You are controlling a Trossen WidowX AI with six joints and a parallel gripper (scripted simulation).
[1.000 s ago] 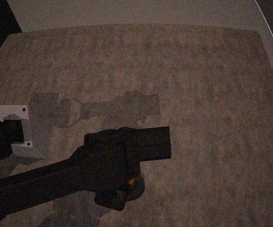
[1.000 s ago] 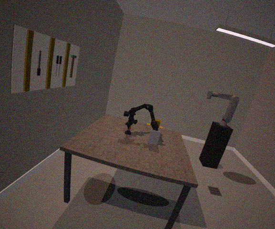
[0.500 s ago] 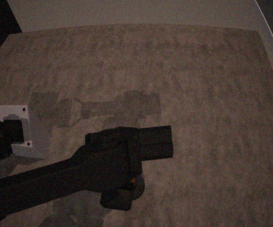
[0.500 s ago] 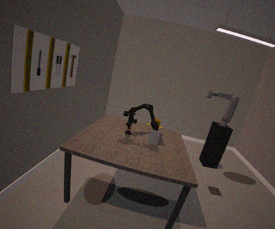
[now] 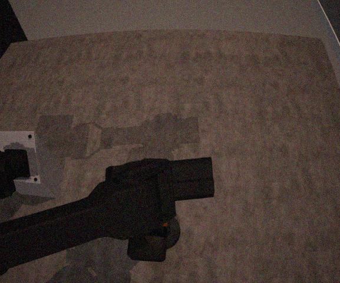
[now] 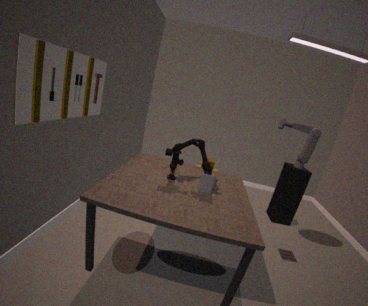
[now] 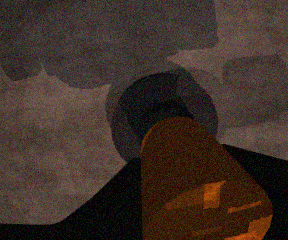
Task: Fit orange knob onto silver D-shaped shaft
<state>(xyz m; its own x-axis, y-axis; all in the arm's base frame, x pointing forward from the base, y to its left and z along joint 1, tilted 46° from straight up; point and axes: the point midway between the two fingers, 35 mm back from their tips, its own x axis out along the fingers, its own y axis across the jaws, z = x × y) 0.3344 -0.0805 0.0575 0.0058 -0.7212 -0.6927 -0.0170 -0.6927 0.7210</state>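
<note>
From the top, you see the black arm [image 5: 127, 197] reaching across the table [image 5: 255, 121], a sliver of orange knob [image 5: 165, 224] beside the dark round pedestal [image 5: 174, 233]. In the exterior view, your gripper [image 6: 172, 169] points down over the pedestal [image 6: 171, 176]. At the wrist, your fingers stand partly open, clamped on the knob [image 7: 199, 185], whose end overlaps the pedestal [image 7: 118, 122]; you can't tell whether it's seated, and the shaft is hidden.
</note>
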